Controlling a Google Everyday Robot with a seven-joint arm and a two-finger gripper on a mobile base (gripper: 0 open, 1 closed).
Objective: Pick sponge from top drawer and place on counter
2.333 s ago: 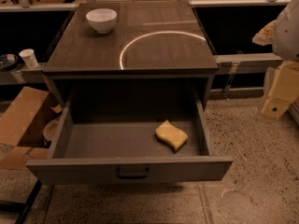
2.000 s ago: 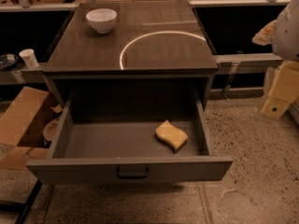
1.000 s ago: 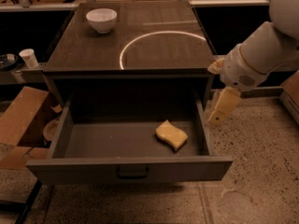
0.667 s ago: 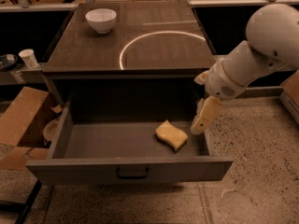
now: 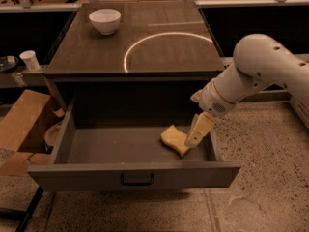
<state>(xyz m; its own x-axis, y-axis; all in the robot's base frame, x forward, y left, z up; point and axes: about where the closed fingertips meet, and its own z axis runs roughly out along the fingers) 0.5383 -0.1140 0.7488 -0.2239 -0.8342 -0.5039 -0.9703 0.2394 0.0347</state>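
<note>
Jaw state: fully open on the cream-coloured two-finger gripper (image 5: 192, 139). It points down and slightly left into the drawer, tip at the right edge of the small pale-yellow wavy-edged foam sponge (image 5: 172, 137). It overlaps the sponge in view; whether there is actual contact is unclear.

The sponge lies flat on the floor of the wide shallow grey top drawer (image 5: 91, 176), right of centre and towards the front. The drawer is pulled fully open, with its small dark bar handle (image 5: 137, 180) at the centre of the front panel.

The white jointed robot arm (image 5: 258, 69) comes in from the right edge and angles down over the drawer's right wall.

Above the drawer is the dark brown glossy counter top (image 5: 87, 52), marked with a thin white circle arc (image 5: 145, 40). A white round bowl (image 5: 105, 20) stands at the counter's back left, well apart from the arc.

Left of the cabinet are a brown cardboard box (image 5: 21, 124) and a small white paper cup (image 5: 30, 60) on a side ledge. There is speckled floor (image 5: 260, 149) to the right.
</note>
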